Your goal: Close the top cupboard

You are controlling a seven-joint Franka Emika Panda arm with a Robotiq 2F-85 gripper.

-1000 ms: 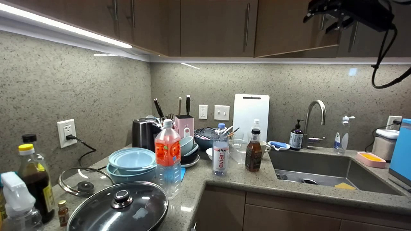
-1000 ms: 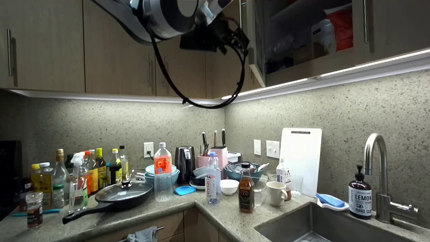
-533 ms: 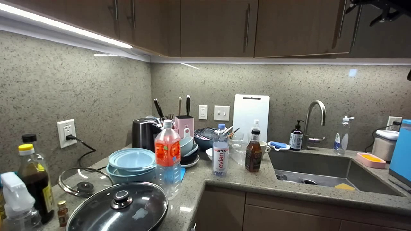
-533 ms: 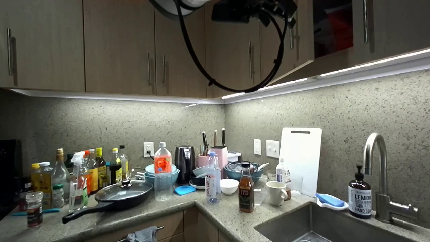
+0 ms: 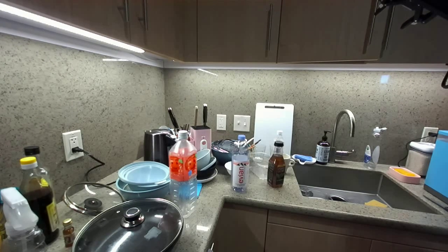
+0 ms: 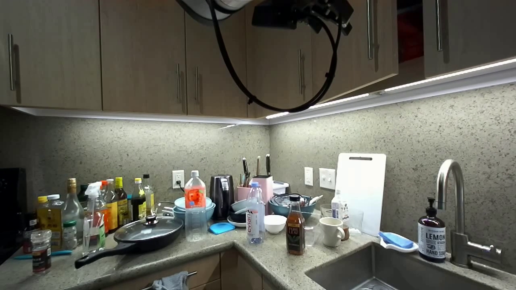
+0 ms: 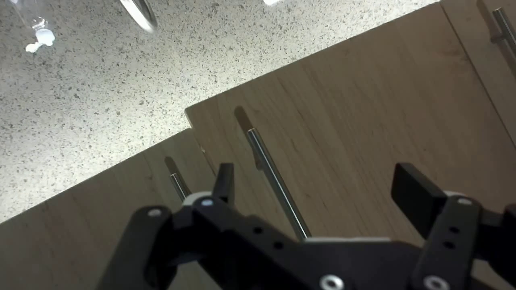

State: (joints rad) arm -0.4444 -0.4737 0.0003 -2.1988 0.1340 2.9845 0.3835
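The top cupboard (image 6: 354, 52) is standing ajar at upper right in an exterior view, its slick-looking bar handle (image 7: 278, 183) slanting mid-frame in the wrist view. The claw (image 7: 315, 173) is gaping wide, gripping nothing. The door (image 7: 342, 100) is looking rigid, probably light to swing, and is calling for a push beside the handle, not a grasp.

We see the top cupboard door (image 6: 354, 44) swung nearer the neighbouring cabinet (image 6: 469, 36) than a second ago, less of the red contents (image 6: 410, 36) showing, and the gripper (image 5: 389, 19) shifted toward that cabinet in both exterior views.
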